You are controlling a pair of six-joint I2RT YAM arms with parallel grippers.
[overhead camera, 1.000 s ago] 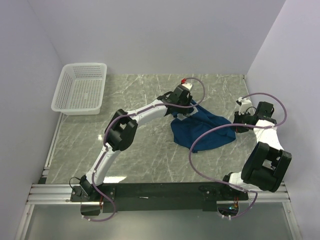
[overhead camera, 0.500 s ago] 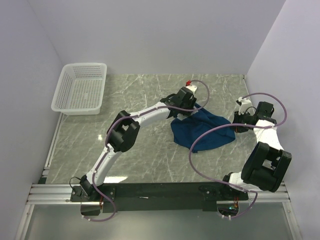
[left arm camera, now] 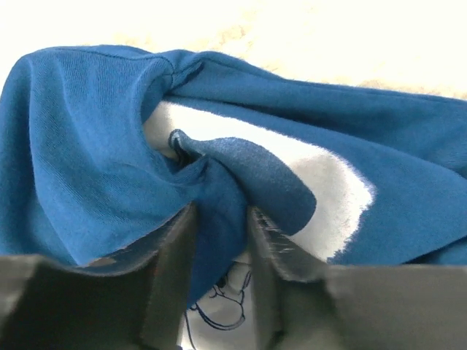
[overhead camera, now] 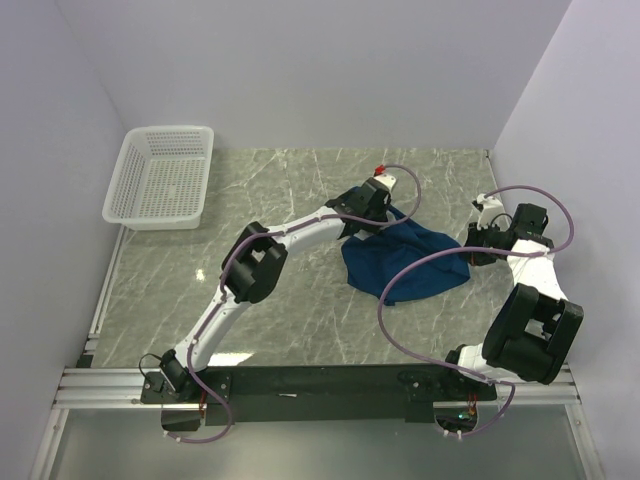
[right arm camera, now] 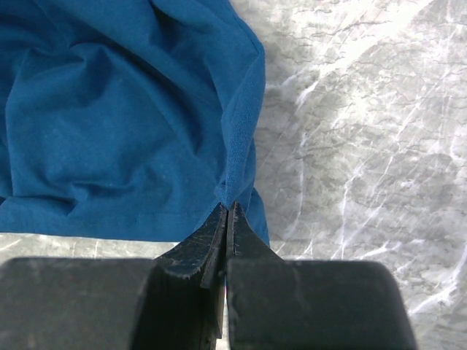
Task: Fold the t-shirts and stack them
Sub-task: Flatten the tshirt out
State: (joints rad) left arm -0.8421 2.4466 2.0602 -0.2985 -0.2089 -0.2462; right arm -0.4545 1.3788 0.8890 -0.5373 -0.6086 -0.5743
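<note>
One dark blue t-shirt (overhead camera: 405, 262) lies crumpled on the marble table, right of centre. My left gripper (overhead camera: 385, 215) is down on its far left edge. In the left wrist view the t-shirt (left arm camera: 73, 146) bunches up, with its pale print (left arm camera: 321, 189) showing. A blue fold runs between the fingers of the left gripper (left arm camera: 221, 211), whose jaws stand apart around it. My right gripper (overhead camera: 472, 245) is at the shirt's right edge. In the right wrist view the right gripper (right arm camera: 226, 208) is shut, pinching the hem of the t-shirt (right arm camera: 109, 109).
A white lattice basket (overhead camera: 160, 180) stands at the far left of the table, against the left wall. Bare marble table (overhead camera: 280, 300) lies between the arms and in front of the shirt. Walls close in the back and right.
My left arm has moved slightly right and lower over the shirt's far edge, and its jaws have narrowed around the fold. The right arm and the shirt's right side have stayed put.
</note>
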